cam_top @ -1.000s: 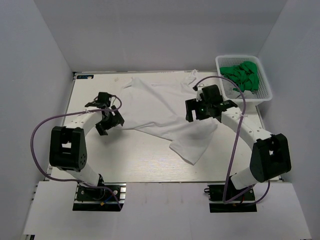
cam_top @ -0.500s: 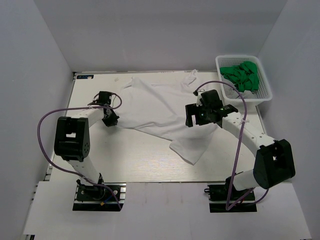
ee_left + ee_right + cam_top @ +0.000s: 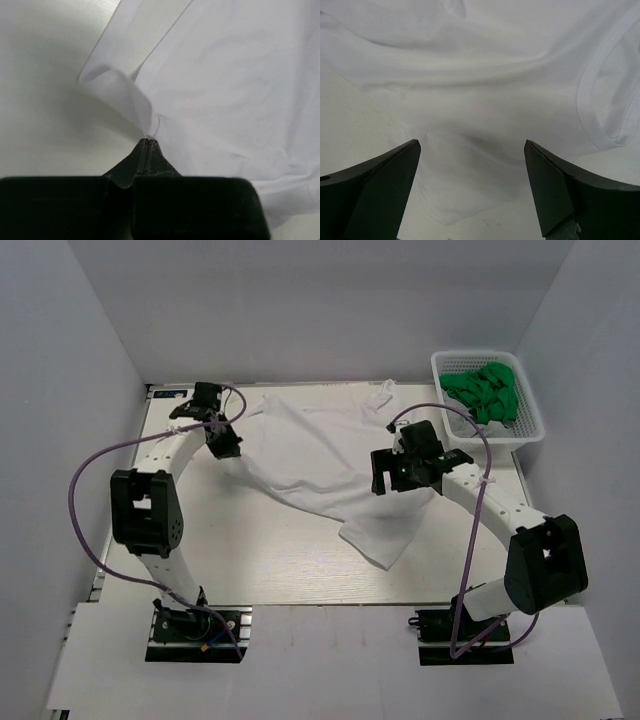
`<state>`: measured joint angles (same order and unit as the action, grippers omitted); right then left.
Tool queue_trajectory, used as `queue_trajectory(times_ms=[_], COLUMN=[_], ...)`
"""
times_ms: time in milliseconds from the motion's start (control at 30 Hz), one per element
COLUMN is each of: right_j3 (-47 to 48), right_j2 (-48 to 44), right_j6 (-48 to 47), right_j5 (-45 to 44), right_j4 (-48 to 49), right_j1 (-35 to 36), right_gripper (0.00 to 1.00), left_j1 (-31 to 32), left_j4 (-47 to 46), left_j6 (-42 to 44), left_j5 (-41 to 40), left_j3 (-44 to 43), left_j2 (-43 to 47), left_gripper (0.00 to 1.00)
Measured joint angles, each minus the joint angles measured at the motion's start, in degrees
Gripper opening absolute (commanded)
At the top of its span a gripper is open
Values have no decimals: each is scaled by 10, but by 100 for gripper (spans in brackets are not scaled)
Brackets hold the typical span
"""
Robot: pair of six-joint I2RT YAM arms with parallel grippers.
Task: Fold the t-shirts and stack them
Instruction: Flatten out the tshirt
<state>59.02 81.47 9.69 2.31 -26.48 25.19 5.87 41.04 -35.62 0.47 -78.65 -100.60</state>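
A white t-shirt [image 3: 320,455] lies crumpled and partly spread across the middle and back of the table. My left gripper [image 3: 230,448] is at the shirt's left edge, shut on a pinched fold of cloth. In the left wrist view the gripper [image 3: 148,141] has its jaws closed together, with the t-shirt [image 3: 225,75] rising from the tips in a curled edge. My right gripper [image 3: 405,472] hovers open over the shirt's right part. In the right wrist view the gripper [image 3: 471,150] has wide-apart fingers framing flat t-shirt cloth [image 3: 480,75], gripping nothing; a stitched hem [image 3: 590,100] curves at the right.
A white mesh basket [image 3: 482,354] holding green items [image 3: 490,390] stands at the back right corner. Grey walls close in the table on three sides. Bare tabletop [image 3: 260,550] shows at the front and left.
My left gripper closed on the shirt's left edge and moved toward the back, drawing that edge with it. The right gripper stayed open and shifted slightly.
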Motion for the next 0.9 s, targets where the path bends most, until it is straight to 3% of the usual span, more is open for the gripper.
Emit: queue_trajectory(times_ms=[200, 267, 300, 333, 400, 533, 733, 900], right_j3=[5, 8, 10, 11, 14, 17, 17, 10], right_j2=[37, 50, 57, 59, 66, 71, 71, 71], right_j6=[2, 3, 4, 4, 6, 7, 7, 3], right_j5=[-15, -23, -26, -28, -33, -41, -43, 0], right_j4=[-2, -2, -3, -3, -4, -6, -6, -1], right_j1=[0, 0, 0, 0, 0, 0, 0, 1], right_gripper=[90, 90, 90, 90, 90, 90, 90, 90], left_j1=[0, 0, 0, 0, 0, 0, -6, -14], left_j4=[14, 21, 23, 23, 39, 53, 40, 9], left_j6=[16, 22, 26, 28, 33, 42, 47, 45], left_j5=[35, 48, 53, 58, 66, 59, 20, 9], left_j3=[-150, -210, -241, -268, -327, -345, -173, -99], left_j2=[-139, -198, -225, -246, -286, -297, -186, -123], left_gripper=[0, 29, 67, 80, 99, 100, 100, 100])
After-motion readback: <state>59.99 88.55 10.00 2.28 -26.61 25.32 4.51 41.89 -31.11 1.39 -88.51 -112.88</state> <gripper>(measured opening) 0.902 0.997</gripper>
